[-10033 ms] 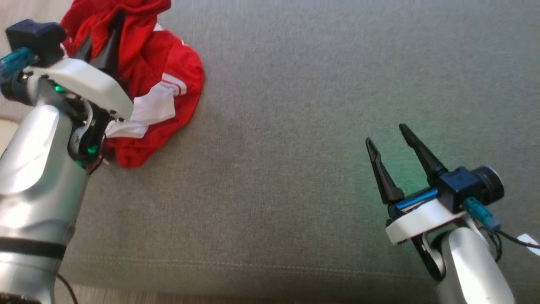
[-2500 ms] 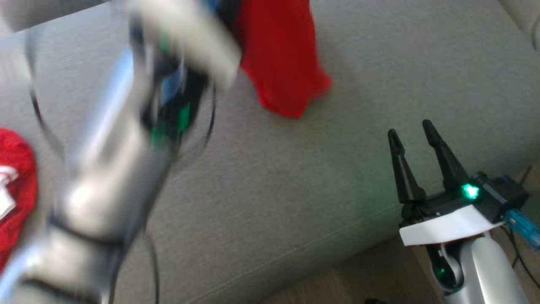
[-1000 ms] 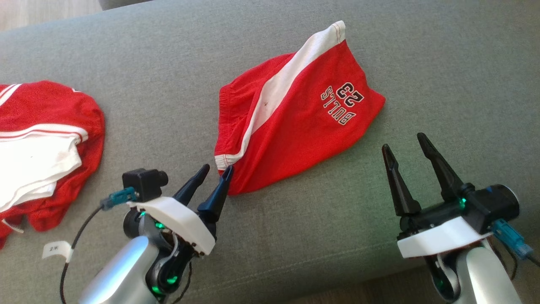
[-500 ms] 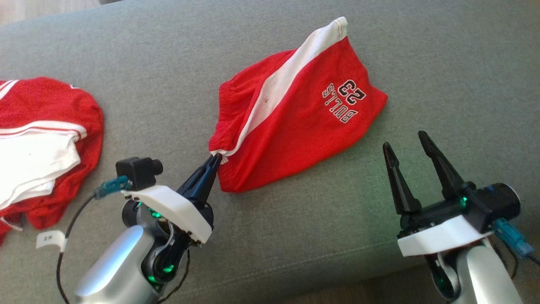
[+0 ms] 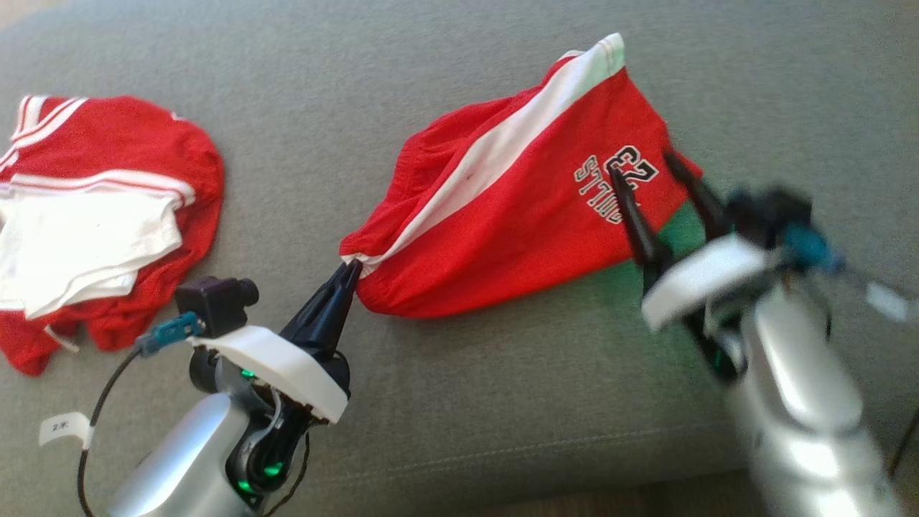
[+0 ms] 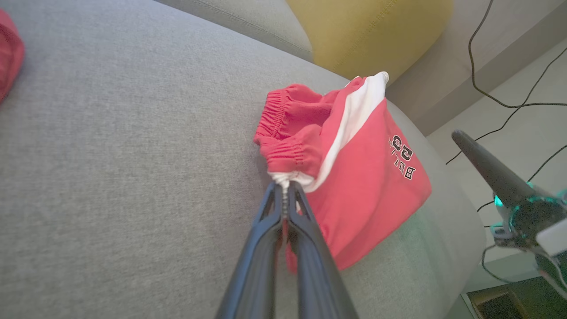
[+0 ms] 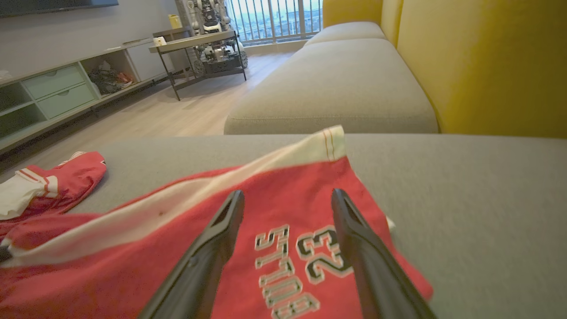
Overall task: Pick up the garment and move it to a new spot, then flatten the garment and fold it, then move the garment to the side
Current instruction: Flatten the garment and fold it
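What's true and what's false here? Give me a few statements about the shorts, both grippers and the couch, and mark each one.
The left gripper is shut on a white-trimmed corner of the red shorts. True.
The right gripper is clamped on the shorts. False: its jaws stand open, over the print.
The shorts lie on a grey couch cushion. True.
The second garment, to the robot's left, is blue. False: it is red and white.
The print includes the number 23. True.

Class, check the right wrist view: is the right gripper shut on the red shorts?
No, the right gripper stands open, its jaws spread wide apart above the lettering on the red shorts.
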You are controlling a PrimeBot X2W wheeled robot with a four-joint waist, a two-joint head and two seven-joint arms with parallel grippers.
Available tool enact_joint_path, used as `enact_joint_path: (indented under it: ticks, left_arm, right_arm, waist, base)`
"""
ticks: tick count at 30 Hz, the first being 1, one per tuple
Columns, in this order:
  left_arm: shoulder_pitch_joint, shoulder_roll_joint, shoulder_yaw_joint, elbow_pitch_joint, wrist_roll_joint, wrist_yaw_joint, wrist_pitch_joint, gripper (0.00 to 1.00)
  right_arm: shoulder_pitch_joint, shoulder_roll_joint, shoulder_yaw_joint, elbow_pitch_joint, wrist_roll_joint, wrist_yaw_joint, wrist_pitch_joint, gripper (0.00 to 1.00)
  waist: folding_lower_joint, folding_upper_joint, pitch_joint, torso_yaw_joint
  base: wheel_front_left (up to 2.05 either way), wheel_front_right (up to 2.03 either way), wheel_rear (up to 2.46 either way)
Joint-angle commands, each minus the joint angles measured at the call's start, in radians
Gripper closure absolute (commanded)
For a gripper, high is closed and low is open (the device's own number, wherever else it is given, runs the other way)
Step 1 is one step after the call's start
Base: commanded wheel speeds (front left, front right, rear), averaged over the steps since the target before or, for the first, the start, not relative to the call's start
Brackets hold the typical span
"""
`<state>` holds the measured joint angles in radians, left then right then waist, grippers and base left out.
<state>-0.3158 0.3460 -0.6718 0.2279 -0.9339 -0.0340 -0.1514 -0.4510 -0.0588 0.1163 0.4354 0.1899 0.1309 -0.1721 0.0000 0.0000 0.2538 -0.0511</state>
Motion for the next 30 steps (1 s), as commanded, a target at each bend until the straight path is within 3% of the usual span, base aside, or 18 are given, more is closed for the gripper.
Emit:
enact_joint_path:
  ticks: [1, 8, 12, 26, 27, 30]
  left_arm:
    - [-0.035, 0.026, 0.035, -0.035, 0.011, 0.004, -0.009, 1.00]
    - [-0.070, 0.005, 0.020, -0.021, 0.027, -0.004, -0.016, 1.00]
    - [-0.087, -0.004, 0.015, -0.001, 0.032, -0.013, -0.022, 1.00]
    - [-0.119, -0.020, -0.006, 0.043, 0.042, -0.031, -0.026, 1.00]
    - [-0.121, -0.021, -0.008, 0.045, 0.042, -0.032, -0.027, 1.00]
    - [-0.124, -0.024, -0.014, 0.053, 0.044, -0.035, -0.028, 1.00]
  right_arm:
    - [-0.092, -0.011, 0.026, 0.000, 0.018, 0.000, 0.023, 0.00]
    - [-0.345, -0.091, 0.099, 0.199, 0.065, 0.000, 0.154, 0.00]
    - [-0.430, -0.119, 0.145, 0.289, 0.074, 0.000, 0.177, 0.00]
    - [-0.588, -0.123, 0.235, 0.521, 0.136, 0.000, 0.153, 0.00]
    - [-0.595, -0.121, 0.247, 0.531, 0.150, 0.000, 0.154, 0.03]
    - [-0.609, -0.118, 0.288, 0.552, 0.196, 0.000, 0.161, 0.40]
  waist:
    - [0.0000, 0.0000, 0.017, 0.019]
    - [0.0000, 0.0000, 0.063, 0.057]
    - [0.0000, 0.0000, 0.077, 0.070]
    - [0.0000, 0.0000, 0.097, 0.103]
    - [0.0000, 0.0000, 0.098, 0.106]
    - [0.0000, 0.0000, 0.101, 0.111]
  base:
    - [0.00, 0.00, 0.00]
    - [0.00, 0.00, 0.00]
    - [0.00, 0.00, 0.00]
    - [0.00, 0.00, 0.00]
    - [0.00, 0.00, 0.00]
    - [0.00, 0.00, 0.00]
